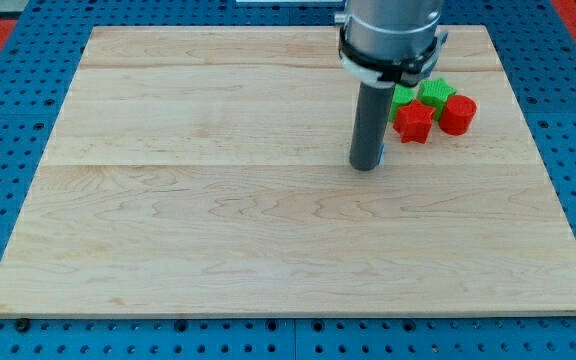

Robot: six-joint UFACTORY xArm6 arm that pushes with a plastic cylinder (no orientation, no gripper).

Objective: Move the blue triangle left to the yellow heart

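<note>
My tip rests on the wooden board, right of its middle. A thin sliver of blue shows just at the right edge of the rod near the tip. It may be the blue triangle, and the rod hides the rest of it, so its shape cannot be made out. No yellow heart shows anywhere in the view.
A cluster of blocks lies right of the rod toward the view's top: a red star, a red cylinder, a green block and another green block partly behind the rod. A blue pegged surface surrounds the board.
</note>
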